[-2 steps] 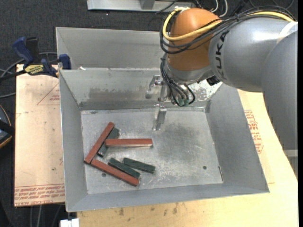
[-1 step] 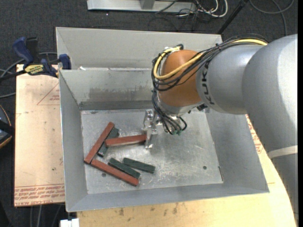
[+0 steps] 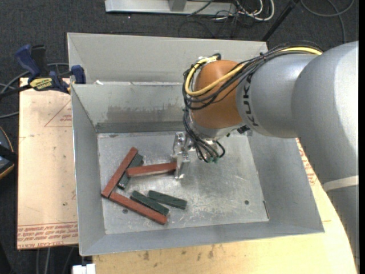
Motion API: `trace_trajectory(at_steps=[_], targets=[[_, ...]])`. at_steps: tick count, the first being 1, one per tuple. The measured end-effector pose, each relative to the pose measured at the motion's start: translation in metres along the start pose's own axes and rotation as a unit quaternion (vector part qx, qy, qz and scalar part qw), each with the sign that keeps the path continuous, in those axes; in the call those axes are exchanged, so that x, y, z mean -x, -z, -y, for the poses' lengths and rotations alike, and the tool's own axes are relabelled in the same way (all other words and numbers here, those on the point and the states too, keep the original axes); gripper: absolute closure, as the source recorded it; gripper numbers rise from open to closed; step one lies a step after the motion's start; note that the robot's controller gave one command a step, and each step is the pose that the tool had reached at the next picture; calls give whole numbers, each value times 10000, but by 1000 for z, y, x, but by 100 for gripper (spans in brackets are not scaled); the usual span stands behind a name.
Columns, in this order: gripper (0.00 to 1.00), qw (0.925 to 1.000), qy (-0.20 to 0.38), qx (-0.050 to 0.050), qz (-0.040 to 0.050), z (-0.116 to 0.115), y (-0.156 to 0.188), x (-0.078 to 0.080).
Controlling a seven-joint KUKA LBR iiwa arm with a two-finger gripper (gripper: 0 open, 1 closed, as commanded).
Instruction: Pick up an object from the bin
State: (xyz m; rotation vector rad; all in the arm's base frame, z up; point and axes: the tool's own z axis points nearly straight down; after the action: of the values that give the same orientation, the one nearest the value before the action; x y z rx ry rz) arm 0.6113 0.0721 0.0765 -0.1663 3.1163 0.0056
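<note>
The jaws are set at the right end of a red-brown bar [image 3: 149, 169] lying mid-floor in the bin [image 3: 228, 210]; whether they are apart or clamped cannot be told. Two dark green bars [image 3: 167, 200] are seen below it.

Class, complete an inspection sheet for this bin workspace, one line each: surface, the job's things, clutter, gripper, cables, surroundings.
Surface: grey metal bin, floor scuffed.
Job's things: horizontal red-brown bar, slanting red-brown bar, lower red-brown bar and dark green bars, heaped on the left half of the floor.
Clutter: a blue clamp by the bin's upper left corner.
Gripper: gripper is low, at the right end of the horizontal red-brown bar.
Cables: yellow and black cables loop over the orange wrist cover; loose cables lie beyond the far wall.
Surroundings: dark floor around the bin.
</note>
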Motion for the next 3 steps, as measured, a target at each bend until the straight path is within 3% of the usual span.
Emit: trace_trajectory(at_steps=[1,2,3], targets=[[100,9961,-877,-18,-89,35,91,-13],[100,9961,-878,-17,-89,35,91,-13],[100,9962,-872,-16,-86,39,149,-4]])
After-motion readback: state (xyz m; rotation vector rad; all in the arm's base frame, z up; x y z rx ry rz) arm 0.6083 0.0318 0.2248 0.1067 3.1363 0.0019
